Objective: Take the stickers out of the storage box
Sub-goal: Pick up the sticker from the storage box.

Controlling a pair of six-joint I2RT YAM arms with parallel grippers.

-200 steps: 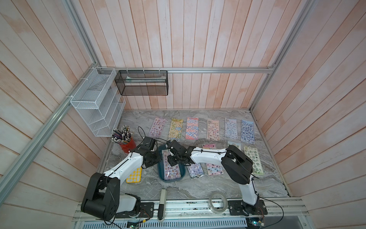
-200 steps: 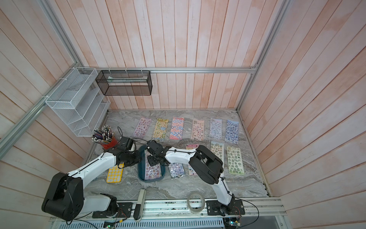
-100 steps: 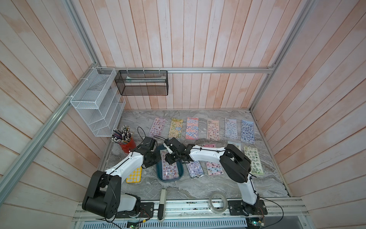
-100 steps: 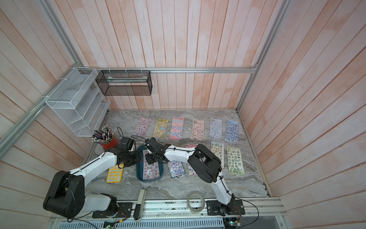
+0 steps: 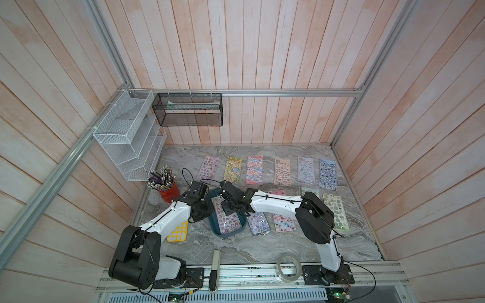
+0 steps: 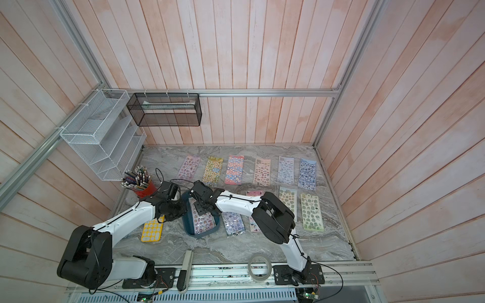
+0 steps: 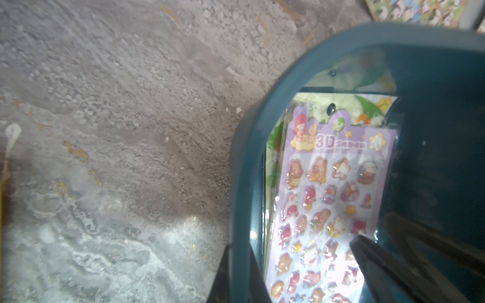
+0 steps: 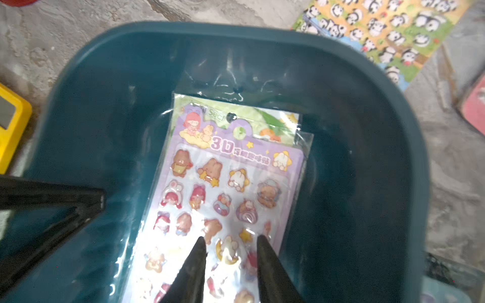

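Observation:
The storage box (image 5: 217,232) (image 6: 189,228) is a dark teal tray at the front left of the table. Inside it a purple sheet of stickers (image 8: 223,181) (image 7: 333,189) lies on a green sheet (image 8: 265,119). My left gripper (image 7: 242,275) (image 5: 206,210) is shut on the storage box's left wall (image 7: 242,183), one finger inside and one outside. My right gripper (image 8: 231,242) (image 5: 227,208) is open. Its fingertips (image 8: 200,245) point down at the purple sheet and nothing is held between them. Several more stickers (image 5: 254,169) (image 6: 234,169) lie spread on the table.
A yellow calculator (image 5: 178,232) lies left of the box under my left arm. A red cup of pencils (image 5: 169,192) stands behind it. White rack (image 5: 128,141) and black basket (image 5: 187,112) hang on the walls. A tape roll (image 5: 288,267) and a grey bar (image 5: 215,265) lie at the front edge.
My left gripper has closed on the box's left wall. My right gripper has shifted a little over the purple sheet inside the box.

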